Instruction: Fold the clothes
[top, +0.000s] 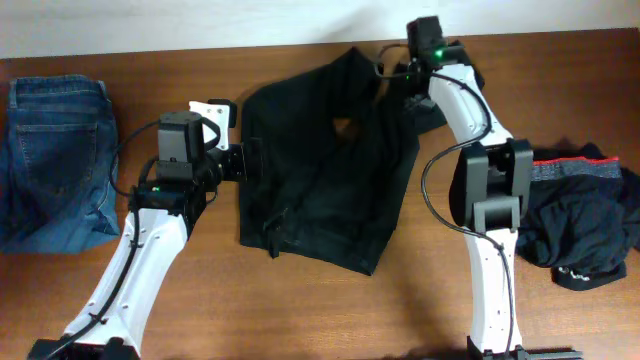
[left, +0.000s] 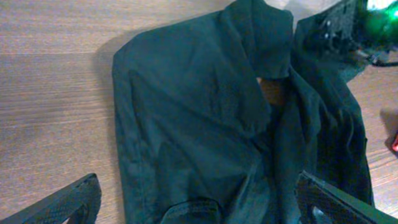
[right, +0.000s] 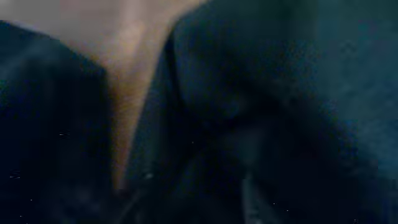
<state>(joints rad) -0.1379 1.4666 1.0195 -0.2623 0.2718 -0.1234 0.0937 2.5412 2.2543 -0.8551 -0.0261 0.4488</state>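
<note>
Black trousers (top: 320, 180) lie bunched and partly folded at the table's middle, with a small gap of bare wood showing near their top. My left gripper (top: 250, 160) stands open at their left edge; in the left wrist view its fingers (left: 68, 205) straddle the cloth (left: 205, 118) with nothing held. My right gripper (top: 392, 85) is down at the trousers' upper right corner. The right wrist view is filled with dark blurred cloth (right: 280, 93), and its jaws cannot be made out. A second black garment (top: 585, 225) with a grey, red-edged waistband lies crumpled at the right.
Folded blue jeans (top: 55, 150) lie at the table's left edge. The right arm's elbow stands between the trousers and the crumpled garment. Bare wooden table (top: 330, 310) shows in front of the trousers.
</note>
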